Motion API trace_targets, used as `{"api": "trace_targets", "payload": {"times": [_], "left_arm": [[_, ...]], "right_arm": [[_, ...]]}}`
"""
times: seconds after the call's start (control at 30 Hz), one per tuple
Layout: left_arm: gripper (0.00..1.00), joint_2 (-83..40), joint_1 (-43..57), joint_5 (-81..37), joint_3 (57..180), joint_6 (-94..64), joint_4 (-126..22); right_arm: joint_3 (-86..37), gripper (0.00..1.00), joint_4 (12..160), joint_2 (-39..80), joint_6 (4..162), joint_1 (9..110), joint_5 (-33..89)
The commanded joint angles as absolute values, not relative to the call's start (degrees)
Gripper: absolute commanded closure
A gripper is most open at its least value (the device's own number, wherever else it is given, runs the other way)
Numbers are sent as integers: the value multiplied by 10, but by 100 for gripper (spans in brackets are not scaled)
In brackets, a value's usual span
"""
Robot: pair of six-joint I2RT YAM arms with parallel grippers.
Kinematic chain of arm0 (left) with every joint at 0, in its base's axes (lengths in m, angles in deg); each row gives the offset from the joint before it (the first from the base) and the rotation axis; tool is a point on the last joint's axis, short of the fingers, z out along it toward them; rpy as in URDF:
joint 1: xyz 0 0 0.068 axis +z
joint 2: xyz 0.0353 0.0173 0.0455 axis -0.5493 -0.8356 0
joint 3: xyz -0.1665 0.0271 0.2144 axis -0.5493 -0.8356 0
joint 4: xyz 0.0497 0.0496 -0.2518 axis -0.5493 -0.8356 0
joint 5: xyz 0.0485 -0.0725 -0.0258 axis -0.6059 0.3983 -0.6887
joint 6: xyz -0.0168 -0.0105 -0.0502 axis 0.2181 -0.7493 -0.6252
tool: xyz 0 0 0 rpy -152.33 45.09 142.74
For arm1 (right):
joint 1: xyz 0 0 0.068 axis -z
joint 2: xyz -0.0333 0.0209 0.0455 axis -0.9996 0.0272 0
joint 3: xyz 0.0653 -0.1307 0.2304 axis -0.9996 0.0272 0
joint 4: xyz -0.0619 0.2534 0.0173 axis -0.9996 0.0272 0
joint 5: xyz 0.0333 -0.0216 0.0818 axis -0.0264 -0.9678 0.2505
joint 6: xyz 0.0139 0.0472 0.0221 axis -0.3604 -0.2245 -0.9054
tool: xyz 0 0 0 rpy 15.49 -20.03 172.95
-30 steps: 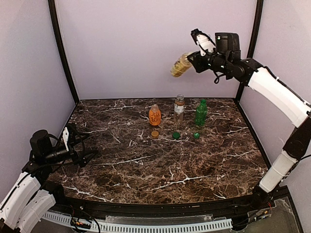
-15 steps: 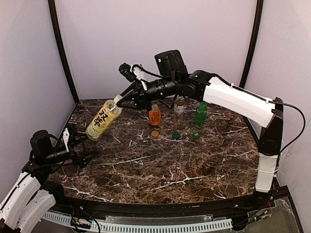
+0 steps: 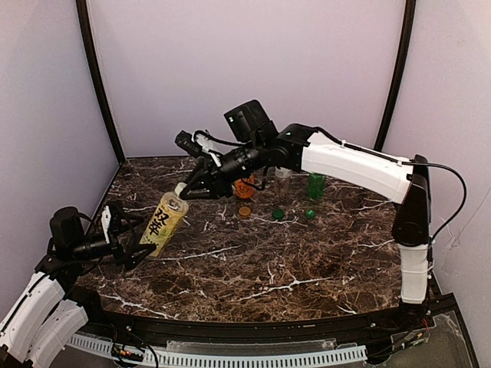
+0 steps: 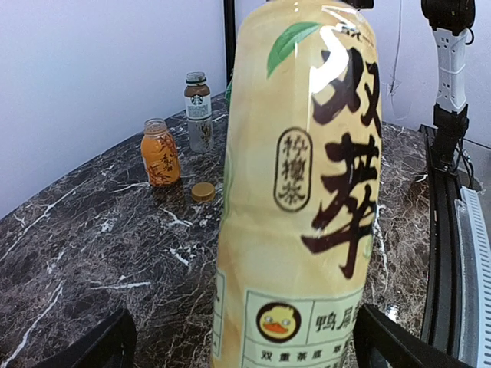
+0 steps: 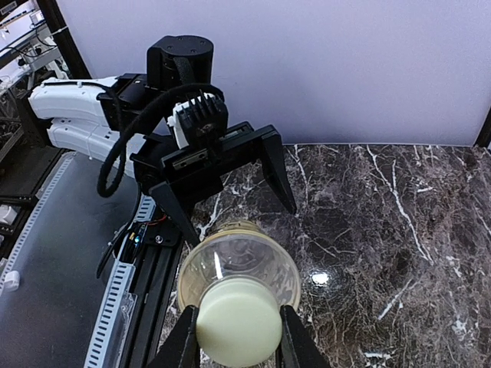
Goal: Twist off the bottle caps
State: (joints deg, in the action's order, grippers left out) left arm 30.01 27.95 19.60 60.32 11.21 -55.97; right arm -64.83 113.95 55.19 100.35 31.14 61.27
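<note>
My right gripper [image 3: 186,191] is shut on the pale yellow cap [image 5: 238,320] of a tall yellow tea bottle [image 3: 164,222] and holds the bottle tilted, base down, at the left. My left gripper [image 3: 135,241] is open, with its fingers either side of the bottle's lower part [image 4: 299,192] and not touching it. In the right wrist view the open left gripper [image 5: 224,184] sits beyond the bottle. A tan-gold cap [image 3: 245,211], a dark green cap [image 3: 278,214] and a bright green cap [image 3: 310,214] lie loose on the table.
An orange bottle [image 4: 159,152], a clear coffee bottle [image 3: 283,175] and a green bottle [image 3: 316,179] stand capless at the back of the dark marble table [image 3: 307,268]. The right arm stretches across the back from the right. Purple walls enclose the table.
The right arm has swung the yellow bottle from high at the back right down to the left, bringing its base between my left gripper's open fingers. The left arm has barely moved.
</note>
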Motion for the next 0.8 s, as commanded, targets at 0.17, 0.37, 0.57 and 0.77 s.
{"api": "trace_targets", "payload": {"times": [0.17, 0.37, 0.57, 0.77], "left_arm": [[6, 301, 280, 272, 601, 133, -590], [15, 303, 276, 267, 604, 164, -613], [25, 303, 270, 260, 604, 169, -617], [46, 305, 268, 265, 604, 169, -619]], "right_arm": [[-707, 100, 1111, 617, 958, 282, 661], [-730, 100, 1089, 642, 949, 268, 669], [-733, 100, 1074, 647, 939, 267, 670], [-731, 100, 1070, 649, 936, 267, 663]]}}
